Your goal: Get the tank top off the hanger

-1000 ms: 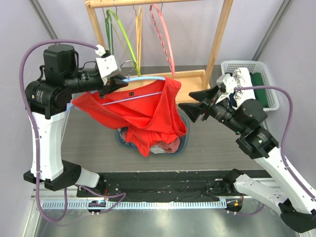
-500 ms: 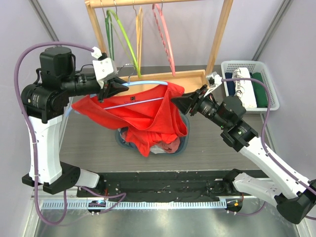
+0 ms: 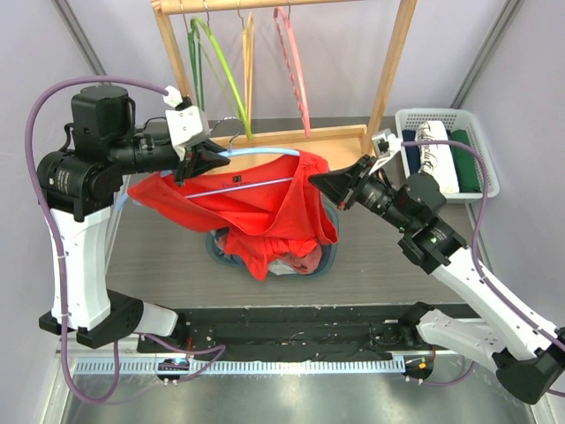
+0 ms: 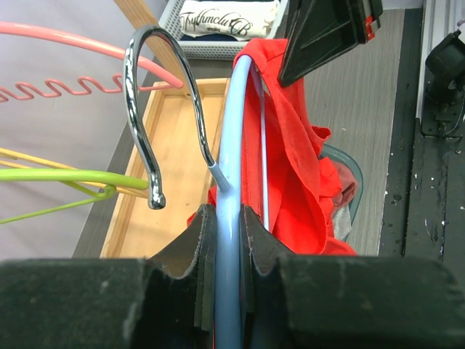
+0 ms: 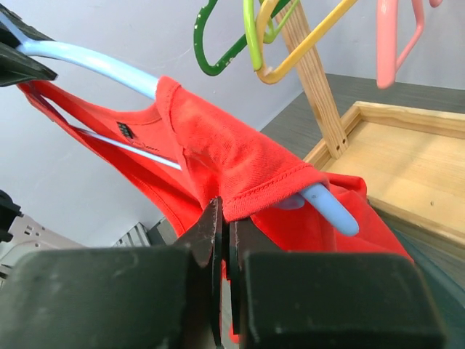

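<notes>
A red tank top (image 3: 265,208) hangs on a light blue hanger (image 3: 256,151) held in the air over the table. My left gripper (image 3: 212,159) is shut on the hanger's upper bar just below its chrome hook (image 4: 138,109); in the left wrist view the blue bar (image 4: 231,145) runs between the pads of my left gripper (image 4: 224,211). My right gripper (image 3: 316,181) is at the hanger's right end, shut on the hem of the tank top's shoulder (image 5: 218,145). In the right wrist view my right gripper (image 5: 221,211) pinches that hem beside the bare blue hanger tip (image 5: 330,207).
A wooden rack (image 3: 388,71) behind carries green (image 3: 216,71), yellow (image 3: 249,62) and pink (image 3: 291,62) hangers above a wooden tray (image 3: 340,141). A white basket (image 3: 441,119) of folded clothes stands at the right. A blue-grey bin (image 3: 331,247) lies under the tank top.
My right gripper came in from the right, open, to the tank top's right shoulder and shut on its hem. The left arm and hanger shifted slightly.
</notes>
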Motion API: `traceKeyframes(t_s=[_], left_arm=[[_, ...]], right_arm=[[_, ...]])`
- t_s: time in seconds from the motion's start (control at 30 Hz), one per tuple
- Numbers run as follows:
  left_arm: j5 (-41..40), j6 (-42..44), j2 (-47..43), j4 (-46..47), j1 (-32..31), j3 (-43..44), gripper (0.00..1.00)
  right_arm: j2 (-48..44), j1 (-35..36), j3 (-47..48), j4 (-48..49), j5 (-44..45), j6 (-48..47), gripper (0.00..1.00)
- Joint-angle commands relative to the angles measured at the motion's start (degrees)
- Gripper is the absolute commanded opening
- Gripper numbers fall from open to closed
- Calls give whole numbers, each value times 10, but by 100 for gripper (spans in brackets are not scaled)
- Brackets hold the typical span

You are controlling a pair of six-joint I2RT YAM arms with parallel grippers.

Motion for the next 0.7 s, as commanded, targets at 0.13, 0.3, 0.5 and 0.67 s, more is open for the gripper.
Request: traceKeyframes(t_s=[0.13, 0.3, 0.5, 0.67], left_arm=[[7, 24, -8, -12, 0, 6, 4], [5, 28, -9, -19, -1, 10, 4], [24, 19, -9, -26, -1, 29, 2], [19, 27, -14, -39, -1, 44, 1]], right_arm=[[-72, -1, 49, -41, 77, -33, 2], [-72, 0, 55, -50, 214, -65, 2], [-44, -18, 33, -100, 273, -109, 2], [-43, -88, -30, -87, 221, -105, 2]])
